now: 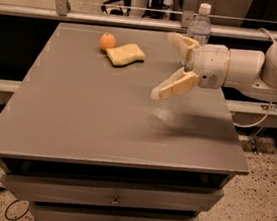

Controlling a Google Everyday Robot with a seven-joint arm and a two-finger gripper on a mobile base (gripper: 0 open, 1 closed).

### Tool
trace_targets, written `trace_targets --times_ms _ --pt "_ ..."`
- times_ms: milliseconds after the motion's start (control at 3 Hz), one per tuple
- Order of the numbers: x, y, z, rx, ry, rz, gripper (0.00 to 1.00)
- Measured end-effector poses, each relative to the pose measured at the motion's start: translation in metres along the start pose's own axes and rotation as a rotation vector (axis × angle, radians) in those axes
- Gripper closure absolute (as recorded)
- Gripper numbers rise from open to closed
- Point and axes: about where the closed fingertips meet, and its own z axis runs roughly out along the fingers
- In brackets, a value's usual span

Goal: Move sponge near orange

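Note:
The pale yellow sponge (126,54) lies flat on the grey table (88,111) at the back left. The small round orange (107,41) sits just left of it, touching or nearly touching its edge. My gripper (167,63) hangs above the right half of the table, to the right of the sponge and well apart from it. Its two pale yellow fingers (178,85) are spread wide and hold nothing.
A clear plastic water bottle (200,24) with a white cap stands at the table's back right, just behind my gripper. A metal rail runs behind the table. Drawers are below the front edge. The white arm (264,70) reaches in from the right.

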Motion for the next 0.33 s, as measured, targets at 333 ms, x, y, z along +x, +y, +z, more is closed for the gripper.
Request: trace_targets --times_ms 333 --pt "-0.0082 0.0078 -0.0118 -0.009 -0.01 -0.013 0.0"
